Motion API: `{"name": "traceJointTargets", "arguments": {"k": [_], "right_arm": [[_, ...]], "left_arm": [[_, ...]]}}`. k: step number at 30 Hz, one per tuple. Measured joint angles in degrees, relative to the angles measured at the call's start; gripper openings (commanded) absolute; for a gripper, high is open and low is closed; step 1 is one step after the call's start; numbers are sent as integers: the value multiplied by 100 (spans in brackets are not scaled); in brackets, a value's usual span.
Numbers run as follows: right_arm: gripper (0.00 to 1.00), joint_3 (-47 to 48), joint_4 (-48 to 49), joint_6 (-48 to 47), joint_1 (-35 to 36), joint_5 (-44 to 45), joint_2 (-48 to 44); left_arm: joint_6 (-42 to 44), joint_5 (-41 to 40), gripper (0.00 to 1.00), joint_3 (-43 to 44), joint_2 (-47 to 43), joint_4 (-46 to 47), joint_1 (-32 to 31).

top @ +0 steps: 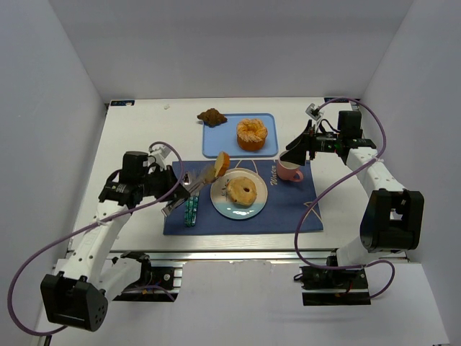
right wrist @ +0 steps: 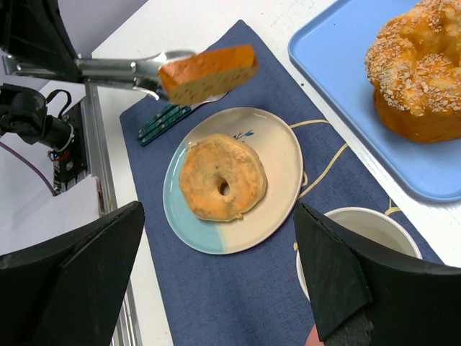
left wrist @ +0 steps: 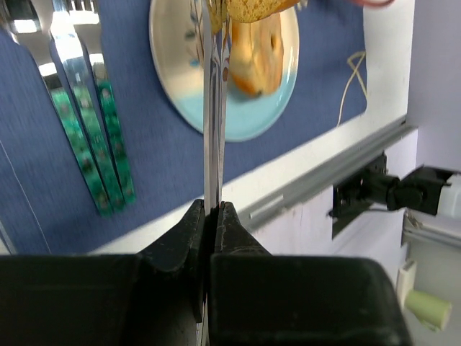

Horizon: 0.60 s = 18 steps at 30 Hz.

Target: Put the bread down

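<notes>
Blue placemat (top: pixel 288 213), center frame: the plate (top: pixel 219 205) is carrying the ring (top: pixel 242 191). I'm clamping the left gripper (left wrist: pixel 212 216) on tongs (top: pixel 193 184) pinching the wedge (top: pixel 222 163); right gripper (top: pixel 297 153) is gaping, empty.

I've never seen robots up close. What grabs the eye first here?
Probably the left gripper, clamped on metal tongs that hold a yellow-orange bread slice in the air over the plate at its far-left rim. On that plate lies a ring-shaped bread. Behind it a big seeded bun sits on a blue tray, and the right gripper hangs open near the pink cup.
</notes>
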Motion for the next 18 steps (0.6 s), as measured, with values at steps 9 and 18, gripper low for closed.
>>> {"name": "traceJointTargets", "arguments": {"k": [9,18], "right_arm": [[89,0,0,17,2,-7,0],[89,2,0,20,2,-17,0]], "left_arm": [[76,190,0,-179,-197,-501,0],[382,315,17,-238,-138,-999,0]]}}
